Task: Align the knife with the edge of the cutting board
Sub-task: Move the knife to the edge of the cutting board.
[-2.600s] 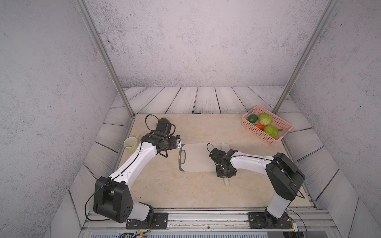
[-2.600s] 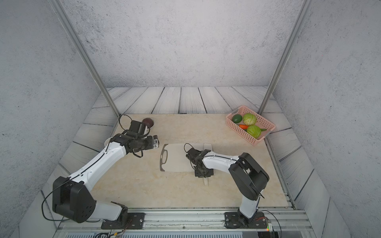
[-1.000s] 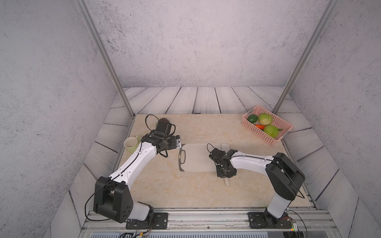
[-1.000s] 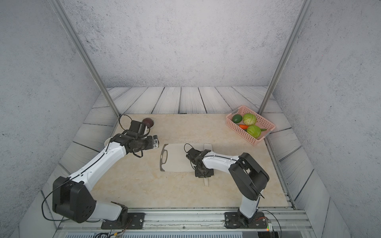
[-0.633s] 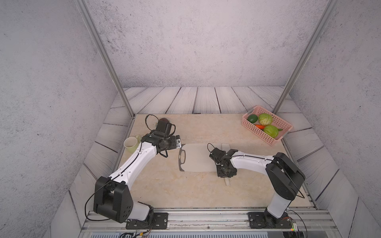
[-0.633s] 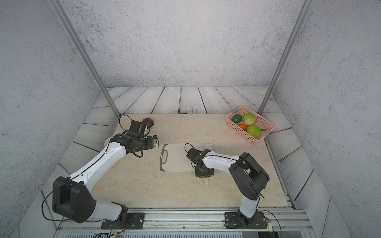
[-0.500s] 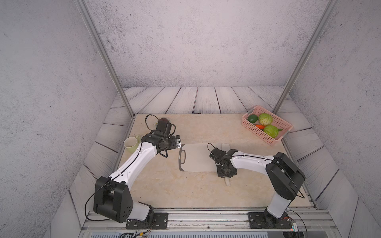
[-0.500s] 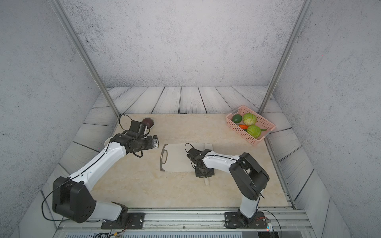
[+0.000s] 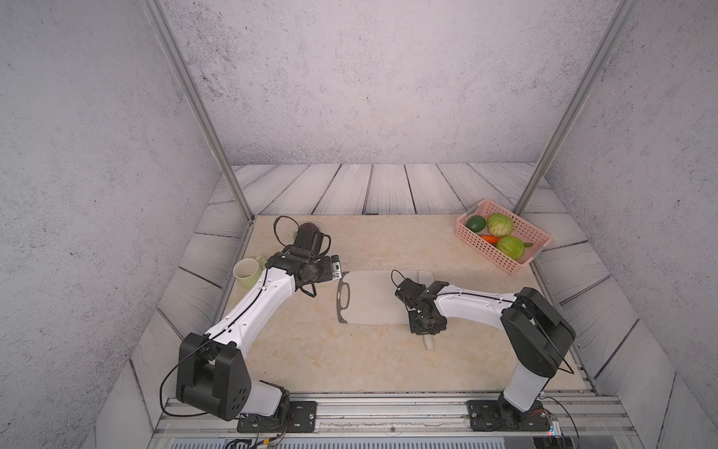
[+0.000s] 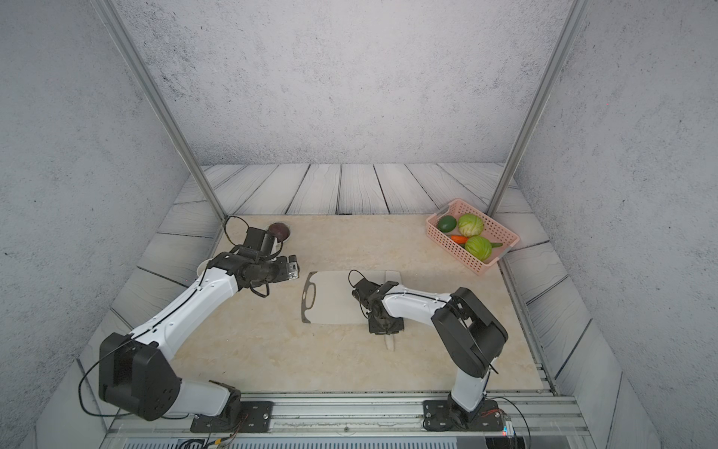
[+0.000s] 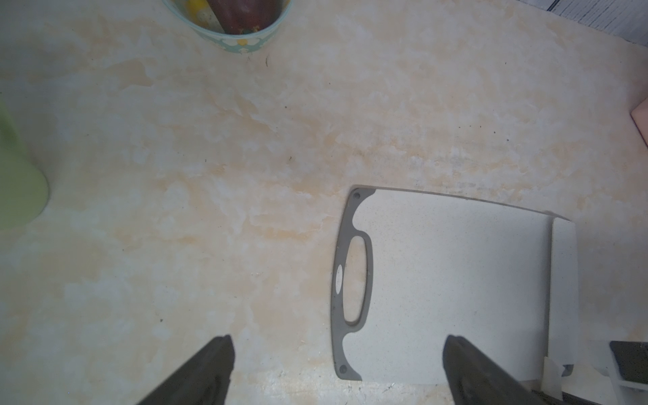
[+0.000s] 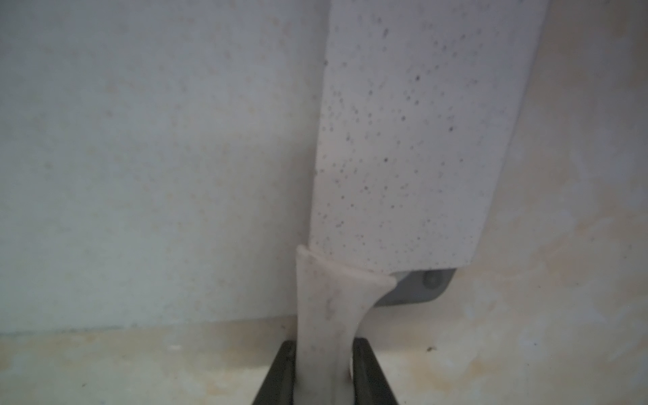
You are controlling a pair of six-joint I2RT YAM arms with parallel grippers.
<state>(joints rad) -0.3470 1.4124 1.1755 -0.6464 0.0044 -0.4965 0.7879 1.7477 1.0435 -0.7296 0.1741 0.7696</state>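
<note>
A green cup (image 9: pixel 245 273) stood to the left of the left fingers (image 11: pixel 210 364), and a bowl (image 11: pixel 245 42) with something dark red in it sat well ahead of their tips. The left gripper (image 11: pixel 338 338) hung above the table (image 9: pixel 349 361) with its fingers spread wide and nothing between them. Just ahead of the gap between those fingers lay the slot-handle end of the board (image 9: pixel 369 301). The board was flat on the table and stretched from the left fingers toward the right ones.

The knife (image 12: pixel 413 140) lay across the board's end opposite the slot. Its blade was flat over that end's grey trim and close to parallel with that edge, and a grey corner of the trim showed under the blade's heel. The handle reached past the board's side nearest the arm bases, over the table.

The right gripper (image 12: pixel 324 371) pinched that handle. Its fingers (image 12: pixel 280 375) pressed on either side, and the blade stretched straight ahead of their tips. Well apart from the right fingers, to their right and toward the back wall, a pink basket (image 9: pixel 493 254) held green vegetables and a carrot (image 9: pixel 488 238).
</note>
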